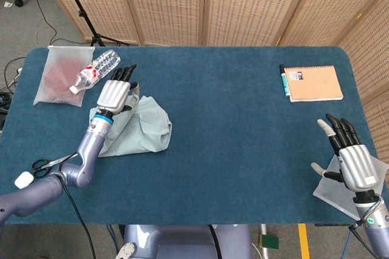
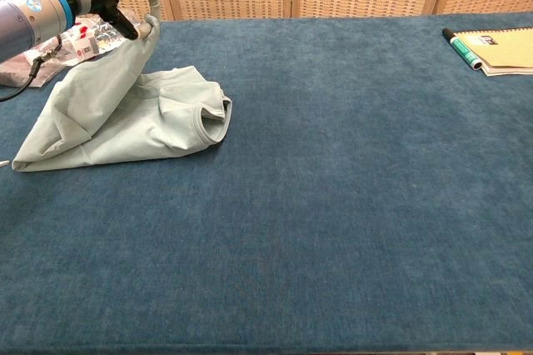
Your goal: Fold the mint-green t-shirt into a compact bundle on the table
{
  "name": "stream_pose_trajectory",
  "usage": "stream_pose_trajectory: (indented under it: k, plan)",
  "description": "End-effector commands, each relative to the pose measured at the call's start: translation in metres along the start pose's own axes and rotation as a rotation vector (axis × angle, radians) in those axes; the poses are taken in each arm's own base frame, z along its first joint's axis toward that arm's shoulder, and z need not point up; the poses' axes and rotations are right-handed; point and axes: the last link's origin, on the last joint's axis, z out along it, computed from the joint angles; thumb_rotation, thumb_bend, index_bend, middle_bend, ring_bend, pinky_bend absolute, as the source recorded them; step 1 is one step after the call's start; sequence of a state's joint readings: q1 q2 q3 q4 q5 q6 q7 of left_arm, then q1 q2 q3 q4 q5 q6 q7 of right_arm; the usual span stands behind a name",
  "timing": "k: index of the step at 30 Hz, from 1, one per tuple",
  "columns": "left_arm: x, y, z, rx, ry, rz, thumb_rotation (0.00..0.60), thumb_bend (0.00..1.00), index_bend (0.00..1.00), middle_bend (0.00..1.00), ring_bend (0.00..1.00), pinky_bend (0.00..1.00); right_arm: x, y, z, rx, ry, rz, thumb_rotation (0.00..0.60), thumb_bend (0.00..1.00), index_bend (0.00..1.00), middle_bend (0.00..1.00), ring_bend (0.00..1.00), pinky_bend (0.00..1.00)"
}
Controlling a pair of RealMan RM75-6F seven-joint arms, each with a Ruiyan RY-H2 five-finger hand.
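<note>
Left robot hand raised, pinching lifted t-shirt edge; right robot hand empty, fingers spread

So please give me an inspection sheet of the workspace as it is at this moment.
Surface: dark blue felt-covered table, flat.
Job's things: mint-green cotton t-shirt, partly folded, one edge lifted.
Clutter: clear plastic bottle; clear bag with pink contents; tan spiral notebook with green marker beside; scissors; translucent sheet.
Hands: left hand pinches the shirt's edge; right hand open, holding nothing.
Cables: black cables on the floor.
Surroundings: wicker folding screens.
</note>
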State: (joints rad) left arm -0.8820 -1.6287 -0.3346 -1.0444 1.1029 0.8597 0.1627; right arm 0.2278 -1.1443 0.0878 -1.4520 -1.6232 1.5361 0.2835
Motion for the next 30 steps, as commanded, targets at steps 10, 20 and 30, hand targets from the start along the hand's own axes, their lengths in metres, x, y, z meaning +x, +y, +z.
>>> stream_pose_trajectory:
  k: [10,20,30]
  plan:
    - [-0.025,0.024,0.018,-0.016,-0.041,0.013,0.6,0.64,0.81,0.0,0.0,0.0,0.0,0.002,0.002,-0.008,-0.003,0.0,0.6,0.0,0.0,0.0,0.0,0.0]
    - [-0.044,0.037,0.025,-0.038,-0.067,-0.005,0.6,0.63,0.81,0.0,0.0,0.0,0.0,0.005,0.003,-0.019,-0.004,0.002,0.6,0.0,0.0,0.0,0.0,0.0]
    - [-0.054,0.044,0.025,-0.058,-0.071,-0.072,0.6,0.46,0.39,0.0,0.0,0.0,0.001,0.006,0.004,-0.022,-0.004,0.005,0.6,0.0,0.0,0.0,0.0,0.0]
